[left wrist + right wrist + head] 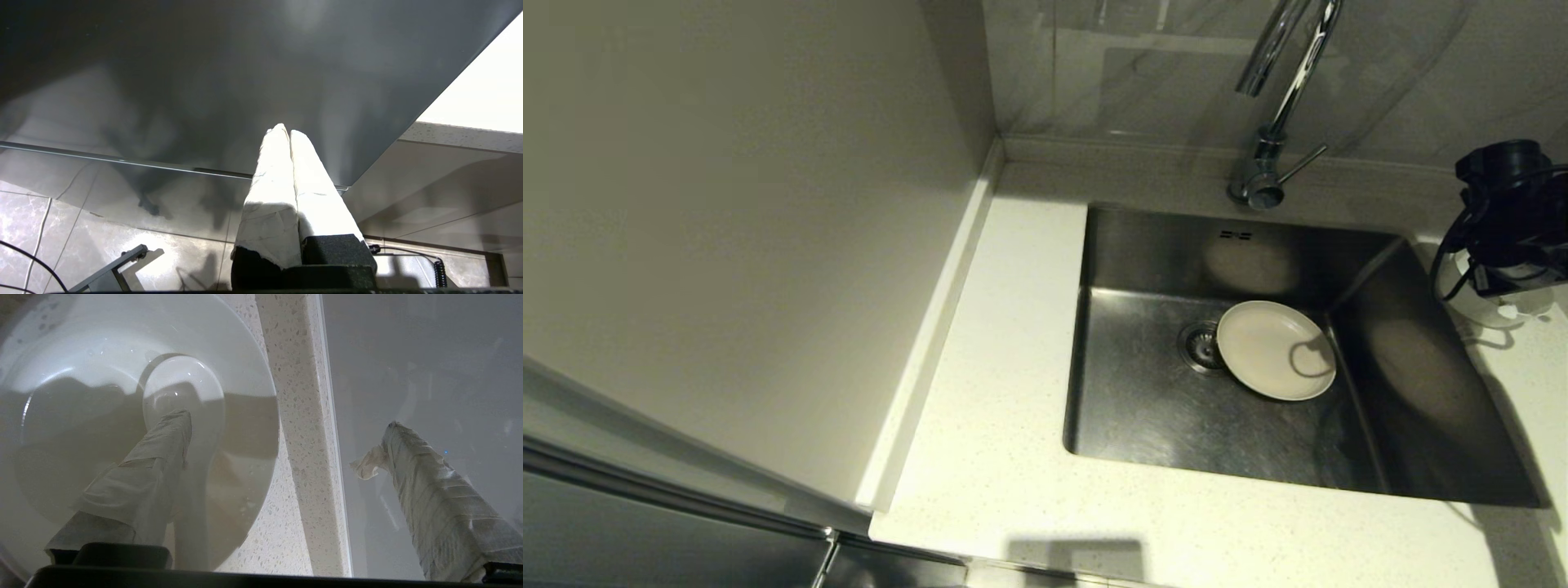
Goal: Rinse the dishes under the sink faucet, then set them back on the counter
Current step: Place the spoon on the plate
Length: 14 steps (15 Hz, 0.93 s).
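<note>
Plate point(1270, 347) in the sink point(1143, 408), bowl point(245, 375) and spoon point(184, 388) on the counter point(988, 392).

The cream plate lies flat on the basin floor, its edge over the round drain strainer point(1199, 345), below the chrome faucet point(1278, 98). At the sink's right side the right gripper point(286, 445) hangs over the white bowl, jaws spread wide and holding nothing: one taped finger point(163, 449) sits above the spoon lying in the bowl, the other over the wall panel point(408, 355) beyond the counter's raised edge point(302, 416). The left gripper point(286, 134) is parked above counter level, fingers pressed together and empty.
</note>
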### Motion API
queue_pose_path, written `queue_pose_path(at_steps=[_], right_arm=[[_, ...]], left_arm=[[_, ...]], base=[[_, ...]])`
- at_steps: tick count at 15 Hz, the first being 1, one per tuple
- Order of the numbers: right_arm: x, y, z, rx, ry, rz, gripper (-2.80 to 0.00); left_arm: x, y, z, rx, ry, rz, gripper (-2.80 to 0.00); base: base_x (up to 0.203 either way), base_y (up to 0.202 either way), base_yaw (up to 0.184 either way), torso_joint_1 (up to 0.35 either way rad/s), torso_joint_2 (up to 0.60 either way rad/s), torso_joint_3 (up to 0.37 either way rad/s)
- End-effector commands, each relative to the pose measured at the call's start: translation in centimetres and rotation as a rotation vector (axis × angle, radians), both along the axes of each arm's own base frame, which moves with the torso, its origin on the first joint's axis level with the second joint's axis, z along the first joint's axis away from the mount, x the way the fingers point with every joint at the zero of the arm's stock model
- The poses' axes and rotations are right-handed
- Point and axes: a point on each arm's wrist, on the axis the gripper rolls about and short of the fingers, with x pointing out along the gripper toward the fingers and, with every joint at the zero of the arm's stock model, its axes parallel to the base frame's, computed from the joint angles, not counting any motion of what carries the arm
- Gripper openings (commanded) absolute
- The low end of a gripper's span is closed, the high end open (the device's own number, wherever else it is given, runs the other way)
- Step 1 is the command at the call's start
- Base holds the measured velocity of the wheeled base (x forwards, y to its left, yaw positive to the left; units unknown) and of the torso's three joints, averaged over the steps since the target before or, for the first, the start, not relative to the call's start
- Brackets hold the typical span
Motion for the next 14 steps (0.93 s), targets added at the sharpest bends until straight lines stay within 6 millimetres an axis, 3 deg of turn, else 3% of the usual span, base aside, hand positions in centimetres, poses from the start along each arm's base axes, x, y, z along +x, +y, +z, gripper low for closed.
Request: queue_pose_path(at_steps=[1,6,14], right_arm=[[0.3,-0.1,-0.2,-0.011,0.001,-0.002,0.0],[1.1,-0.7,0.5,-0.08,-0.011,0.031,0.0],[0.8,-0.9,1.6,-0.095,0.036,0.113,0.0]], left_arm=[[0.0,0.0,0.0,-0.001,-0.003,0.0,-2.8],[0.0,0.0,0.0,-0.001,-0.003,0.0,-2.8],[0.0,0.0,0.0,-0.001,-0.003,0.0,-2.8]], base=[[0.0,0.0,0.0,0.0,0.0,0.0],[0.0,0.0,0.0,0.0,0.0,0.0],[0.0,0.0,0.0,0.0,0.0,0.0]])
